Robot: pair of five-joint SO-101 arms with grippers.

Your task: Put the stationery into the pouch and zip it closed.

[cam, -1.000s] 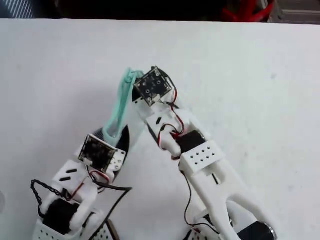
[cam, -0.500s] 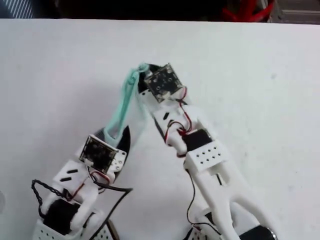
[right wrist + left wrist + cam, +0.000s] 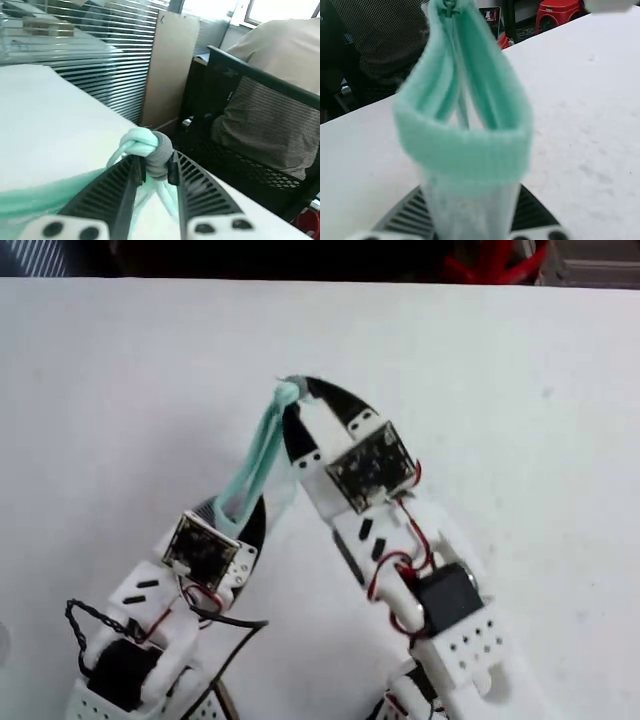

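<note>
A mint-green pouch [image 3: 255, 465] is held up off the white table, stretched between both grippers. My left gripper [image 3: 228, 515] is shut on its near end; in the left wrist view the pouch [image 3: 465, 125] rises from between the dark fingers [image 3: 532, 216], its zipper running away along the top. My right gripper [image 3: 298, 392] is shut on the far end. In the right wrist view its black fingers [image 3: 115, 187] pinch the grey zipper pull [image 3: 159, 159] beside the bunched green end of the pouch [image 3: 134, 141].
The white table [image 3: 520, 390] has open room to the left and right of the arms and beyond them. Its far edge [image 3: 320, 278] runs along the back, with a red object [image 3: 495, 262] beyond it. A black mesh chair [image 3: 250, 125] stands past the table.
The right arm's wrist has drawn back toward the near right while its fingers stayed on the pouch's far end, which shifted slightly right. The left arm has kept still.
</note>
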